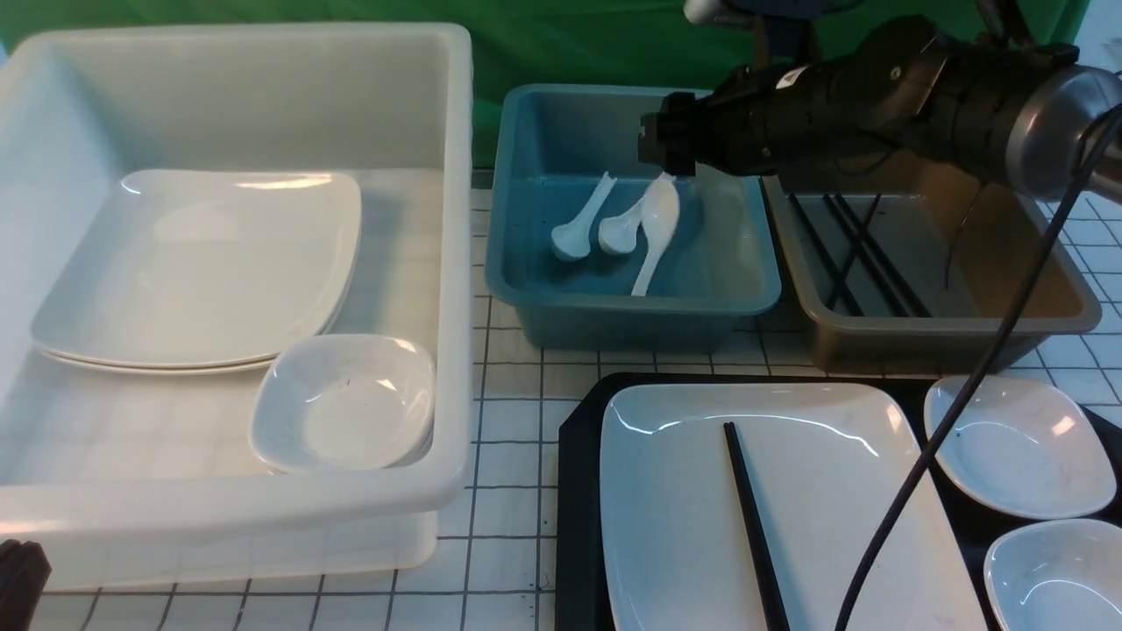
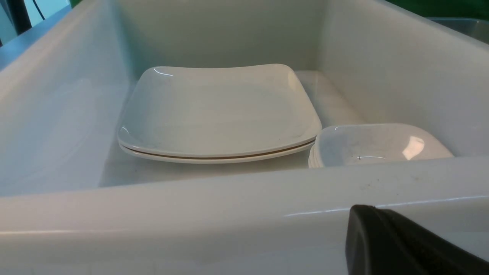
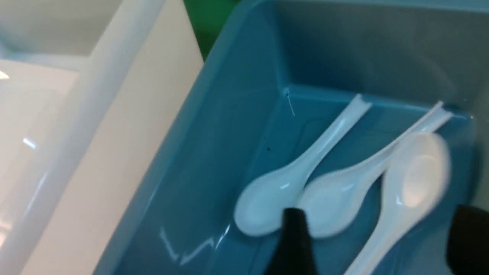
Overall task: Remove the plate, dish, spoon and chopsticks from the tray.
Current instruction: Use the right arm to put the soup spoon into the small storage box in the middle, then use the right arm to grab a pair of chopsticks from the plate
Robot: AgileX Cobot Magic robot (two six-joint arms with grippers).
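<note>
A black tray [image 1: 578,491] at the front right carries a large white plate [image 1: 824,508]. One black chopstick [image 1: 754,535] lies across that plate, and two small white dishes [image 1: 1021,447] [image 1: 1061,574] sit beside it. My right gripper [image 1: 657,145] [image 3: 378,215] hangs over the teal bin [image 1: 526,219], jaws wide open. A blurred white spoon [image 1: 659,215] [image 3: 416,179] lies loose between the fingers [image 3: 294,236], touching neither. My left gripper [image 1: 17,570] [image 2: 366,214] is shut and empty, low by the white bin's front wall.
The white bin [image 1: 456,263] holds two stacked plates [image 1: 202,263] and small dishes [image 1: 346,403]. Two more spoons [image 1: 583,223] lie in the teal bin. A brown bin [image 1: 1069,307] holds several black chopsticks [image 1: 863,254]. A black cable [image 1: 964,403] hangs across the tray.
</note>
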